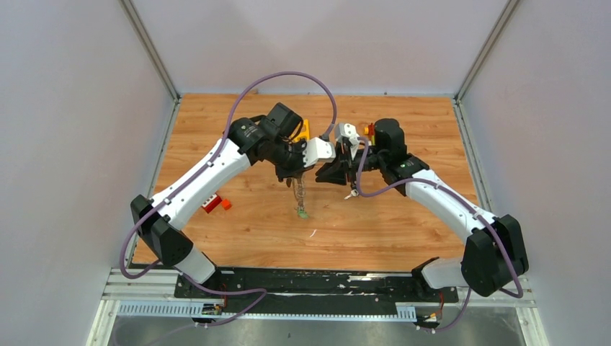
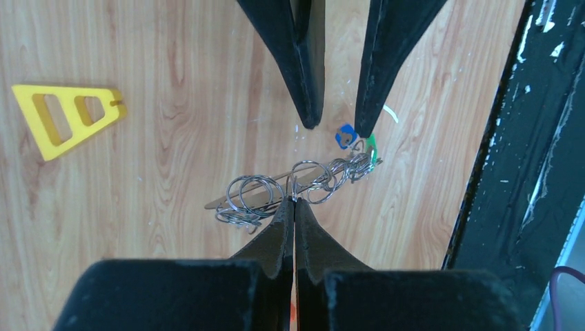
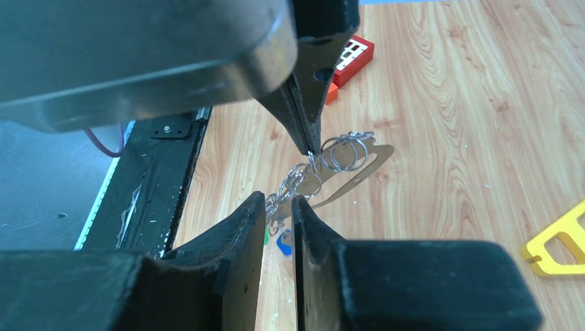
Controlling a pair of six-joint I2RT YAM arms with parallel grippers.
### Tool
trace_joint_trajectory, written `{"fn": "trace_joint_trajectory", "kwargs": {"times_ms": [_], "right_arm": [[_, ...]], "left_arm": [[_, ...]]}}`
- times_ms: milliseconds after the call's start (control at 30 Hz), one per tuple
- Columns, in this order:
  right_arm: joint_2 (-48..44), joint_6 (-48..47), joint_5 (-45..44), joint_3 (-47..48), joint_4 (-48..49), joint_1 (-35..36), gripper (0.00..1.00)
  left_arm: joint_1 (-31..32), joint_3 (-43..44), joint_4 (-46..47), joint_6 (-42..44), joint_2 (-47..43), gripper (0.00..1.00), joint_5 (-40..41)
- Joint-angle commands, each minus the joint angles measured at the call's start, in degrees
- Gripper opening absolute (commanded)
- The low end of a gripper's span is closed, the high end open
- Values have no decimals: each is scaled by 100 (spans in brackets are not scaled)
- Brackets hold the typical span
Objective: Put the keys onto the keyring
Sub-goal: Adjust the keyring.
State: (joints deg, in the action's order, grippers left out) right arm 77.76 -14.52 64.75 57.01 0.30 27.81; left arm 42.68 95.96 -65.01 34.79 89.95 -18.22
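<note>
Wood tabletop; L gripper tight on keyring, R gripper part-open by keys.

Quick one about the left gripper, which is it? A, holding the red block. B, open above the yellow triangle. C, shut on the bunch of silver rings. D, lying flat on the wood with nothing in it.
C: the left gripper has its fingertips pressed together on the bunch of silver rings, and the yellow triangle lies well off to the side on the table.
</note>
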Motion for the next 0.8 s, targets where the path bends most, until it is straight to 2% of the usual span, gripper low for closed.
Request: {"fn": "trace_joint_trajectory", "kwargs": {"times_ms": [0, 233, 767], "right_arm": [[-50, 20, 358, -11, 302, 130, 21], [105, 125, 433, -8, 423, 210, 26], [288, 391, 599, -44, 679, 254, 25]], "left_arm": [[21, -106, 180, -81, -261, 0, -451], [22, -229, 260, -6, -380, 0, -811], [22, -573, 662, -37, -838, 0, -1194]]}}
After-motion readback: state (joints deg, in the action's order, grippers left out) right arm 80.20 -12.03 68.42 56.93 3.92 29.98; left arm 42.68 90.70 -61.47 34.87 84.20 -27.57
